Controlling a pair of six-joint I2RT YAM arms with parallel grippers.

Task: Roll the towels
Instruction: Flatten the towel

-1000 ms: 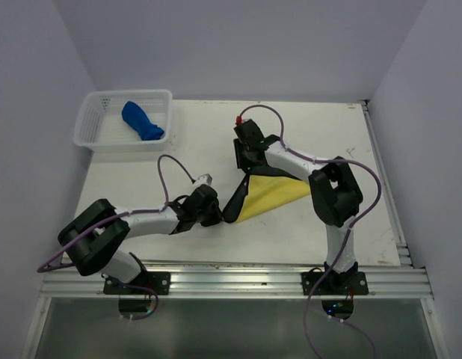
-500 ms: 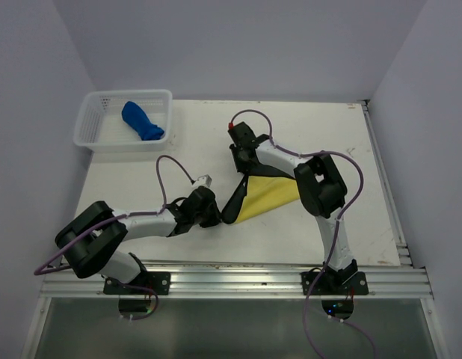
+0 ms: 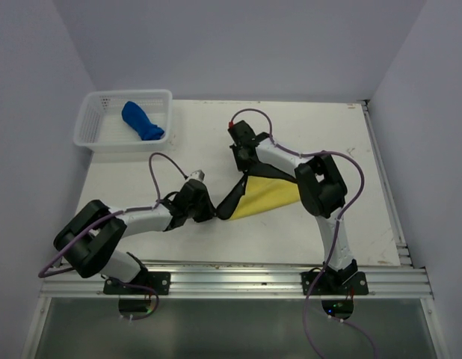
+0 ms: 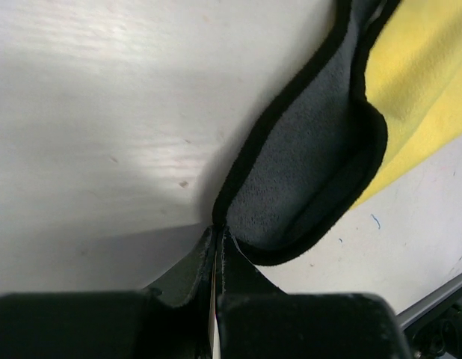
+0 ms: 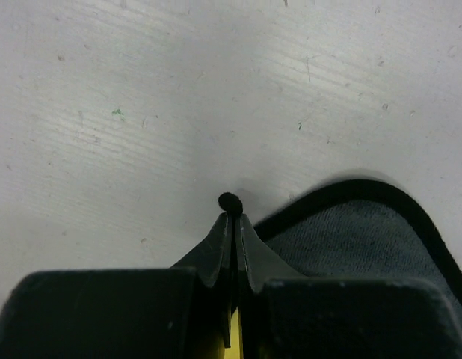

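The yellow towel [image 3: 272,196] lies at mid table with its left part turned up, showing the grey backing [image 3: 231,200] and black edging. My left gripper [image 3: 213,213] is shut on that folded edge; in the left wrist view the left gripper [image 4: 217,230] pinches the black rim of the grey backing [image 4: 306,164]. My right gripper [image 3: 246,170] is shut on the towel's far corner. In the right wrist view a nub of black edging [image 5: 230,201] pokes out past the right gripper [image 5: 232,218]. The blue towel [image 3: 141,120] lies bunched in the basket.
The white mesh basket [image 3: 89,123] stands at the far left corner of the table. Purple cables loop above both arms. The right arm's elbow [image 3: 321,187] hangs over the towel's right end. The metal rail [image 3: 231,280] runs along the near edge.
My right gripper has closed on the yellow towel's far corner after the arm came down. My left gripper has drawn the folded edge a little to the left.
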